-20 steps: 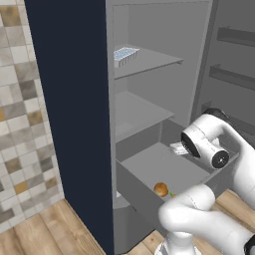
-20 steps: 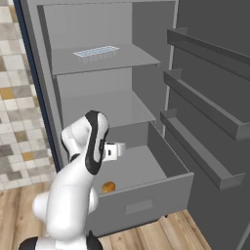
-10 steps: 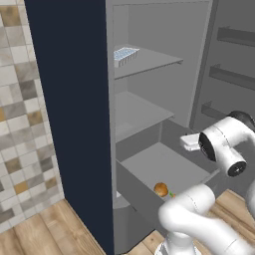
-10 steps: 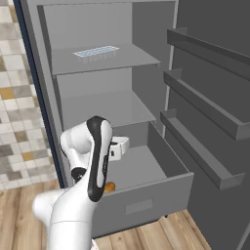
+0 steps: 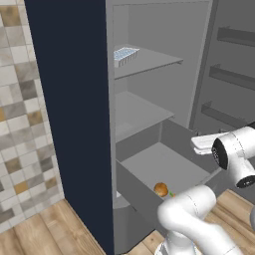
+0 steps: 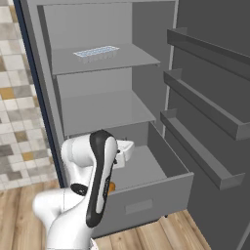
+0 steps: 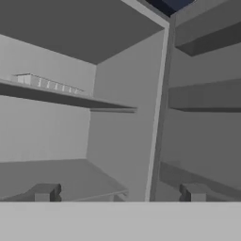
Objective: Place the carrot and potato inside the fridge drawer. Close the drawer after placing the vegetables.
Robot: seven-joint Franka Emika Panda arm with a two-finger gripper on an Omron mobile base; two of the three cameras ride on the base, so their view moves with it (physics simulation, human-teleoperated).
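The fridge drawer (image 5: 158, 165) (image 6: 146, 204) stands pulled out at the bottom of the open fridge. In its front left corner lies the golden-brown potato (image 5: 160, 189). Right beside it shows a sliver of green and orange, the carrot (image 5: 171, 193), mostly hidden by my arm. In the right base view an orange-brown bit peeks out from behind my arm inside the drawer; I cannot tell which vegetable it is. My gripper (image 5: 195, 144) (image 6: 128, 146) (image 7: 118, 194) hovers above the drawer, open, with nothing between its fingertips (image 7: 44, 193). It faces the fridge's shelves.
A pale blue-white tray (image 5: 124, 55) (image 6: 96, 52) sits on the upper shelf. The open door's shelves (image 6: 205, 161) (image 5: 226, 74) jut out on the right. The dark fridge side panel (image 5: 69, 124) and a tiled wall are on the left, above a wooden floor.
The hand has drifted a little to the right above the drawer as the arm's elbow swung round. The jaws stayed open, and the vegetables and the drawer have not moved.
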